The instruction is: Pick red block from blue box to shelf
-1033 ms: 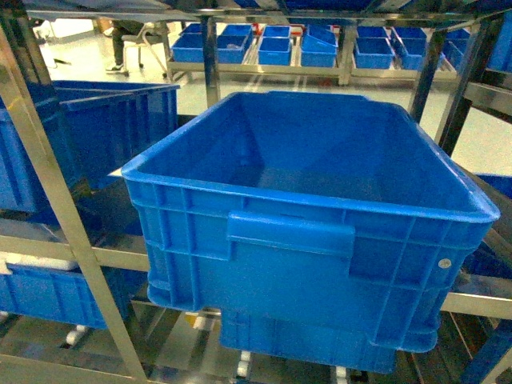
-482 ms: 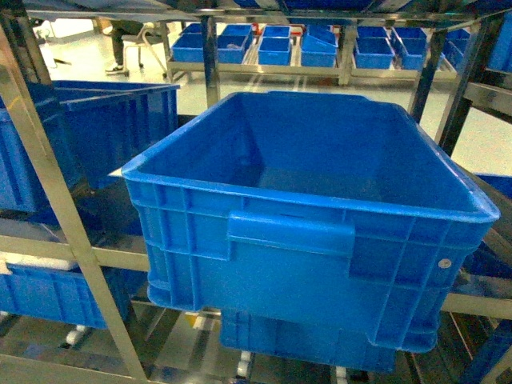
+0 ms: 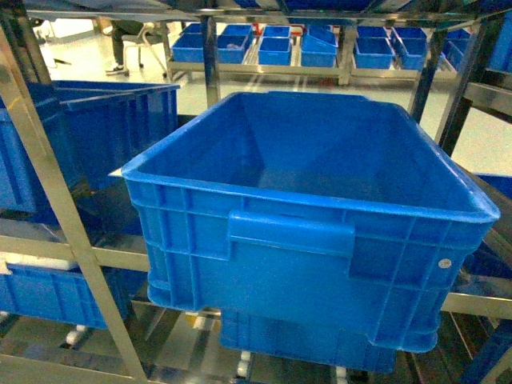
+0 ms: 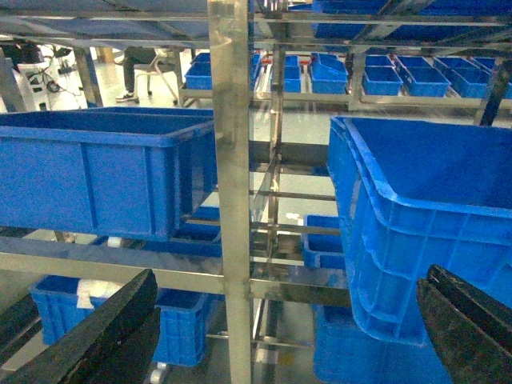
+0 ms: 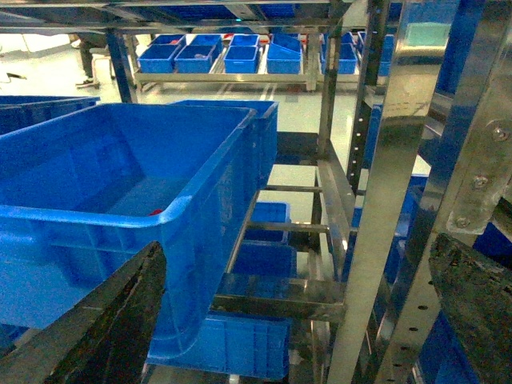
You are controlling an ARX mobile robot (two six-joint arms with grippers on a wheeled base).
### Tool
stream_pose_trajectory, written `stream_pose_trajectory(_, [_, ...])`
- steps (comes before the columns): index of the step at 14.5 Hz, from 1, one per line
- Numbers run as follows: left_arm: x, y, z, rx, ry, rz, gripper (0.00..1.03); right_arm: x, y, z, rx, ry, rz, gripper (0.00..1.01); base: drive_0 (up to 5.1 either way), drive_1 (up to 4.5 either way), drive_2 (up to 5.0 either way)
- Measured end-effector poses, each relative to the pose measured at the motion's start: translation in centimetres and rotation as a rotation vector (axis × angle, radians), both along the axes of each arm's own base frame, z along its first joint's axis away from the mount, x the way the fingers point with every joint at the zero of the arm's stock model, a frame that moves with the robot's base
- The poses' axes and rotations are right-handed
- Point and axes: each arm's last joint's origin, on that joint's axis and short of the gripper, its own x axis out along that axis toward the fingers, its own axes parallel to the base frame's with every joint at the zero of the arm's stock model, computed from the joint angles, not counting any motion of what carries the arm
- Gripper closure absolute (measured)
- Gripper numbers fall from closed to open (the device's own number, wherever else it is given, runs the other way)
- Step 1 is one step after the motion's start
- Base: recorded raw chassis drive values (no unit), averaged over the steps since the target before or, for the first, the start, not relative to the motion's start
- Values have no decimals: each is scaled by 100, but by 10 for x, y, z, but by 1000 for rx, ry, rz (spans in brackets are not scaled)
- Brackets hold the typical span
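Big dark blue ribbed plastic crate (image 3: 320, 232) on the shiny steel shelf (image 4: 232, 200), small red block (image 5: 157, 212) just visible inside, both black grippers (image 4: 288, 336) (image 5: 296, 320) spread wide, holding nothing.

Pale glossy floor (image 3: 200, 92) reflects overhead light. At the far side a low rack (image 3: 320, 70) carries a row of small blue bins (image 3: 274, 48). Far left, a chair (image 3: 148, 44) with a seated person's legs (image 3: 120, 48) beside it.
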Motion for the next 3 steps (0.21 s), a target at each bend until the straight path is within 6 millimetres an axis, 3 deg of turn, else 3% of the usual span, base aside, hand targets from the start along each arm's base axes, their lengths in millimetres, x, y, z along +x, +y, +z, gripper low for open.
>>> stream_pose_trajectory(3, [0,0,0,0,0,0,5,0,0,0,0,0,0,3,0,0,0])
